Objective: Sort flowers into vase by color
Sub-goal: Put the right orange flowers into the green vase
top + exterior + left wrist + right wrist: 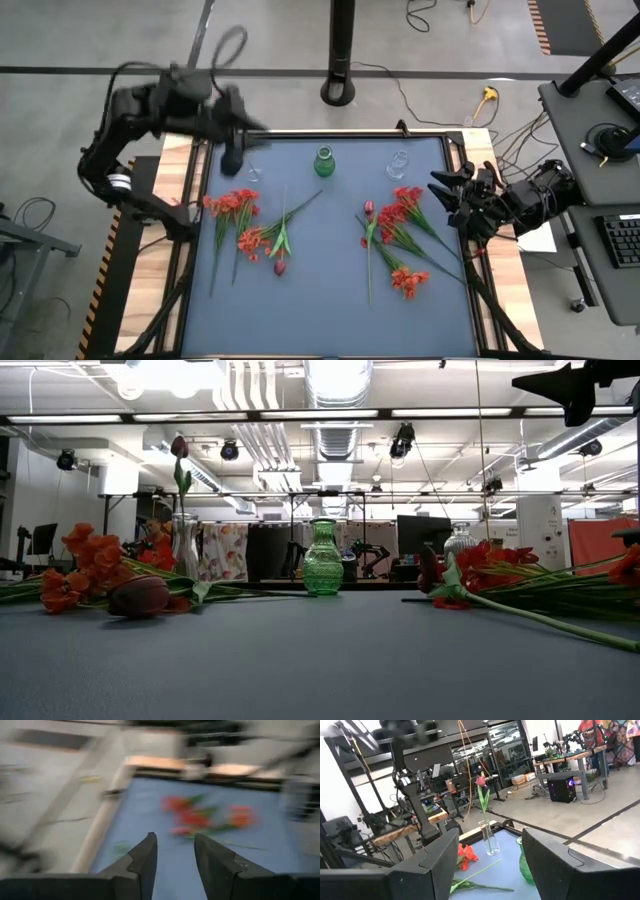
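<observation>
Three vases stand in a row along the far edge of the blue-grey table [330, 300]: a clear glass bud vase [253, 172] at about eleven o'clock, a green patterned glass vase [324, 162] at twelve, and a second clear glass vase [398, 165] at one. In the low and right wrist views the first already holds a single dark maroon tulip bud on a green stem [180, 448], upright, so I judge it is the place for the maroon colour; the green vase and the other clear one look empty.

The remaining flowers lie flat in two heaps so that either arm can reach a share. The cluster of red and orange-red blooms on thin green stems [245, 222] lies toward nine o'clock, with one maroon bud [280, 266] at its near side. The other red and orange-red cluster [400, 235] lies toward three o'clock, with a maroon bud [368, 209] at its inner edge.

The left pincer [173, 860] is high over the table's eleven o'clock corner, its fingers parted and holding nothing, the wrist view smeared by motion. The right pincer [487, 855] waits at the three o'clock edge, fingers half open and empty, facing the vases. Most of the sorting is not yet done.
</observation>
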Motion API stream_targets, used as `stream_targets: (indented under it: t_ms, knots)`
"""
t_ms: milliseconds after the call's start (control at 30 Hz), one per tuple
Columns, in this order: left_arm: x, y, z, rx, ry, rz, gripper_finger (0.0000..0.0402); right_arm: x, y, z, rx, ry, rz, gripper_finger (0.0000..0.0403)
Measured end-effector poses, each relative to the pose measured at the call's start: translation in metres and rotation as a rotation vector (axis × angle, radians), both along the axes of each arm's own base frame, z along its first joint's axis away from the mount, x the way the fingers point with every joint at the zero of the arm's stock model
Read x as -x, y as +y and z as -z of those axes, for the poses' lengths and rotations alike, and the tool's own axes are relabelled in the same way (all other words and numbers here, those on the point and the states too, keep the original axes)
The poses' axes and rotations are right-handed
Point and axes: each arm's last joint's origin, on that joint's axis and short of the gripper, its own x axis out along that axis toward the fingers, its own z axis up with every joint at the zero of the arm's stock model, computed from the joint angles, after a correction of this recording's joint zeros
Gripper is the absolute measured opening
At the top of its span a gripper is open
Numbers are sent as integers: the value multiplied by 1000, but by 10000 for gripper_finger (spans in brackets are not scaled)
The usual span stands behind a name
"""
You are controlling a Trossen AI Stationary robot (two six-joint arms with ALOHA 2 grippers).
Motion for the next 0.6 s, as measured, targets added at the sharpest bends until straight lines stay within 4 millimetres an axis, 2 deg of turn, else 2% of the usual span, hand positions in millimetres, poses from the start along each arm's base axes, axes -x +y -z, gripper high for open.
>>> stream_targets:
  t_ms: [67,133,233,300,400,467,533,600]
  knots:
    - [-10,-28,8,17,23,21,114,0,0,0,11,7,12,210]
    - [-20,-59,25,-12,87,-33,114,0,0,0,16,10,11,210]
    - [-25,-115,64,-62,181,-41,114,0,0,2,-70,-15,-7,210]
    - [-24,-157,95,-93,185,-25,114,-1,1,3,-114,-22,-37,210]
    - [-19,-215,152,-112,116,54,114,-6,5,5,-130,-9,-83,210]
    - [-14,-246,183,-56,43,155,114,-13,9,5,-140,-3,-88,210]
    - [-10,-268,205,22,-77,253,111,-21,13,4,-143,-6,-88,210]
    - [-7,-278,221,81,-183,317,104,-32,20,2,-133,34,-86,210]
